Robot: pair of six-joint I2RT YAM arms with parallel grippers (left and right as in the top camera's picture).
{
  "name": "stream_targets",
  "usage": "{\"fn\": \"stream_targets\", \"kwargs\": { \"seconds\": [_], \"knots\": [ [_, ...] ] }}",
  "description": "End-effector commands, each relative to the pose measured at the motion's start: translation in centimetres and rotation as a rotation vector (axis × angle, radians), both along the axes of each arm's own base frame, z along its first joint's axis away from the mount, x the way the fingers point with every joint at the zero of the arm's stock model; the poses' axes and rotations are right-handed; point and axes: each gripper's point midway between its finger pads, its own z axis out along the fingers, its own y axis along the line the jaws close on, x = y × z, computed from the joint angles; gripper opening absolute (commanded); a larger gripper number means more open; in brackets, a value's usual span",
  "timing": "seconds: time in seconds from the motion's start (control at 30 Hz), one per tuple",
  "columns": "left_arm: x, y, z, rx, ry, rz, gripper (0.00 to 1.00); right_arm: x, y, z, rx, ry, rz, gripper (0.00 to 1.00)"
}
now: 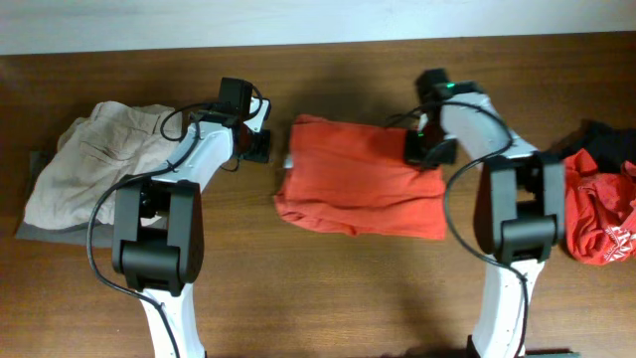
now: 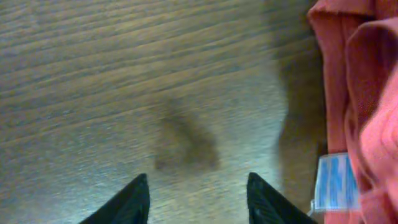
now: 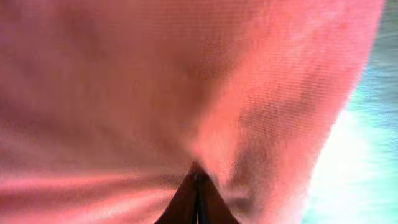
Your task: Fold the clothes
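Your T-shirt (image 1: 358,179), orange-red, lies in a roughly rectangular folded slab at the middle of the desk (image 1: 328,288), with its left edge just beside your left pincer (image 1: 256,144) and its upper right corner under your right pincer (image 1: 429,149).

Left pincer: from the left wrist camera you see it (image 2: 196,186) about half open. Both dark fingers (image 2: 134,199) hang over bare wood with nothing between them. The T-shirt (image 2: 354,74) fills the right edge of that view, apart from the fingers, and a white and blue label (image 2: 336,180) shows at its hem.

Right pincer: from the right wrist camera you see it (image 3: 197,186) with its tips drawn together to a point. The orange-red cloth (image 3: 155,81) fills nearly the whole view and puckers where the tips meet. The picture is blurred, so the cloth appears to be nipped between them rather than merely touched.

Elsewhere on the desk, a beige garment (image 1: 94,164) lies crumpled at the far left, well apart from the T-shirt. At the far right a red shirt (image 1: 601,214) with white print sits bunched, and a black garment (image 1: 606,139) touches its upper edge
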Motion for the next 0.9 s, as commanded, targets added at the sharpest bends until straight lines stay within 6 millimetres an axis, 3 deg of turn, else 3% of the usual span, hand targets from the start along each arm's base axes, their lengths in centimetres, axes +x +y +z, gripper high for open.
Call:
{"fn": "stream_targets", "kwargs": {
  "seconds": [0.0,0.13,0.17,0.23,0.3,0.47,0.6,0.77,0.87],
  "knots": [
    [1.8,-2.1,6.0,-0.117,-0.085,-0.039,0.52,1.0,0.5,4.0,0.121,-0.049,0.154,0.1],
    [1.3,-3.8,10.4,-0.179,-0.087,-0.08,0.52,0.5,0.9,7.9,0.194,-0.059,0.129,0.1],
    [1.0,-4.0,11.2,-0.176,-0.086,-0.086,0.53,0.4,1.1,8.6,0.225,-0.069,0.122,0.15],
    [0.5,-4.4,12.2,-0.174,-0.08,-0.095,0.53,0.4,1.0,9.3,0.282,-0.077,0.096,0.43],
    [-0.2,-4.7,12.7,-0.172,-0.068,-0.104,0.54,0.2,0.2,9.3,0.33,-0.069,0.056,0.57],
    [-1.8,-4.7,14.8,-0.171,-0.062,-0.11,0.57,-0.8,-3.9,7.7,0.43,-0.053,-0.04,0.76],
    [-2.6,-4.3,18.0,-0.181,-0.118,-0.112,0.6,-2.0,-7.0,5.3,0.457,-0.05,-0.11,0.86],
    [-3.3,-4.0,21.6,-0.175,-0.207,-0.134,0.61,-3.7,-6.5,1.1,0.547,-0.077,-0.082,0.87],
    [-3.6,-3.7,23.0,-0.17,-0.242,-0.137,0.62,-4.9,-4.6,-0.6,0.645,-0.091,-0.082,0.86]
  ]
}}
